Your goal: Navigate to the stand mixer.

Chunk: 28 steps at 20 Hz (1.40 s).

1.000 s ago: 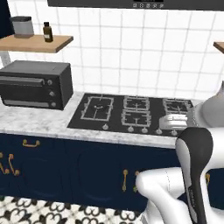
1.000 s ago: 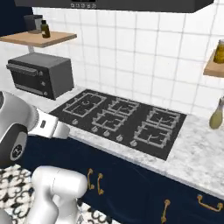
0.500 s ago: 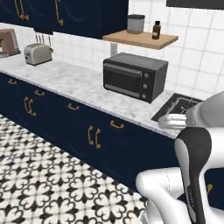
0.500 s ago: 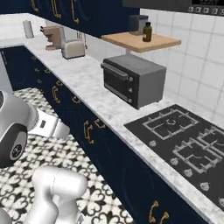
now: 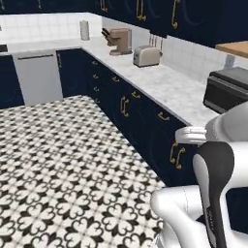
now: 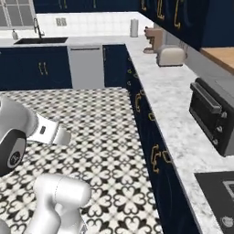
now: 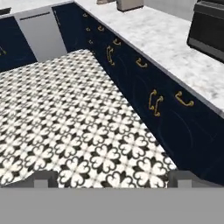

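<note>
Left base view, L to R: dishwasher (image 5: 38, 77) at 9 o'clock, patterned floor (image 5: 63, 160) mid, paper towel roll (image 5: 85, 30) at 11, coffee maker (image 5: 120, 40) and toaster (image 5: 147, 55) at 12–1 on the marble counter (image 5: 169, 87), toaster oven (image 5: 227, 89) at 3. Right view has a sink (image 6: 41, 40) at 11. Can't spot the stand mixer anywhere. Gripper (image 7: 113, 180) fingertips sit wide apart at 6 in the hand view, nothing btwn them.

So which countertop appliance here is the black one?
The toaster oven, black with a glass door, nearest the cooktop. The toaster is pale beige and the coffee machine beyond it is brownish.
</note>
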{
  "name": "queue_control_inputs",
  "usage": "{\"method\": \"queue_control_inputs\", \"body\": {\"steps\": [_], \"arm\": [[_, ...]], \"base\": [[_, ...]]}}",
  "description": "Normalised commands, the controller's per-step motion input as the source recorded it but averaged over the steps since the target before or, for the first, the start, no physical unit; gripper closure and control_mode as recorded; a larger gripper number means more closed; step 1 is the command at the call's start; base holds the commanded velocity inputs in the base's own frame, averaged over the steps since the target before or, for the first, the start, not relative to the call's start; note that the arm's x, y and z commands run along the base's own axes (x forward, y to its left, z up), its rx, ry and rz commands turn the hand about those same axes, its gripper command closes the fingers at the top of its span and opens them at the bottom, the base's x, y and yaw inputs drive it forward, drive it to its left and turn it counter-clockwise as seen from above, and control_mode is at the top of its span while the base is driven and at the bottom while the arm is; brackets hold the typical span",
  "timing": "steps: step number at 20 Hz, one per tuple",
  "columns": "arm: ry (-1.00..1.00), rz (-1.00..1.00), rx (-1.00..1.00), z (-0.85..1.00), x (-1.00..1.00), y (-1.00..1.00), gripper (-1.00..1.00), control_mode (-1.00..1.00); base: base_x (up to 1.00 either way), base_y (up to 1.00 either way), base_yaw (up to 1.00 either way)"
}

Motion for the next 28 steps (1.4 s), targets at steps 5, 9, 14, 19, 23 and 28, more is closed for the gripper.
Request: {"method": "queue_control_inputs", "body": {"steps": [5,9,14,19,23,28], "arm": [[0.0,0.0,0.0,0.0,0.0,0.0,-1.0,1.0],[0.0,0.0,0.0,0.0,0.0,0.0,-1.0,1.0],[0.0,0.0,0.0,0.0,0.0,0.0,-1.0,1.0],[0.0,0.0,0.0,0.0,0.0,0.0,-1.0,1.0],[0.0,0.0,0.0,0.0,0.0,0.0,-1.0,1.0],[0.0,0.0,0.0,0.0,0.0,0.0,-1.0,1.0]], "base": [[0.98,-0.11,0.73],[0.76,-0.19,0.8],[0.85,-0.2,0.78],[0.95,-0.28,0.74],[0.96,-0.32,0.77],[0.97,-0.86,0.56]]}}
